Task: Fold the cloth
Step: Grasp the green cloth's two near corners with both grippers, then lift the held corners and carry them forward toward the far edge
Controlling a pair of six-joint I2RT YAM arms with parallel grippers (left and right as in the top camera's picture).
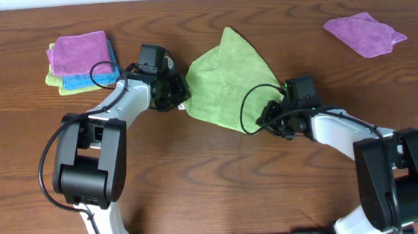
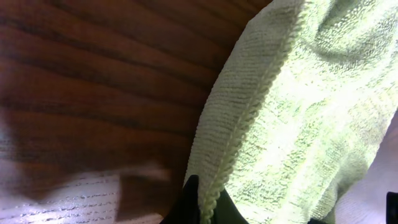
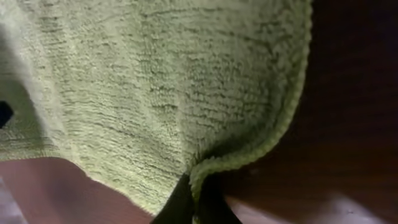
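The lime-green cloth [image 1: 225, 82] lies on the wooden table between my two arms, with one corner pointing to the far side. My left gripper [image 1: 180, 97] is shut on the cloth's left edge; the left wrist view shows the stitched hem [image 2: 249, 118] pinched between the dark fingers [image 2: 208, 208]. My right gripper [image 1: 269, 116] is shut on the cloth's near right edge; the right wrist view shows the hem [image 3: 261, 149] folded into the closed fingers [image 3: 196, 205]. The held edges look a little lifted off the table.
A stack of folded cloths, purple [image 1: 78, 52] on blue [image 1: 86, 80] on green, sits at the far left. A loose purple cloth [image 1: 363, 34] lies at the far right. A white wall edge runs along the table's far side.
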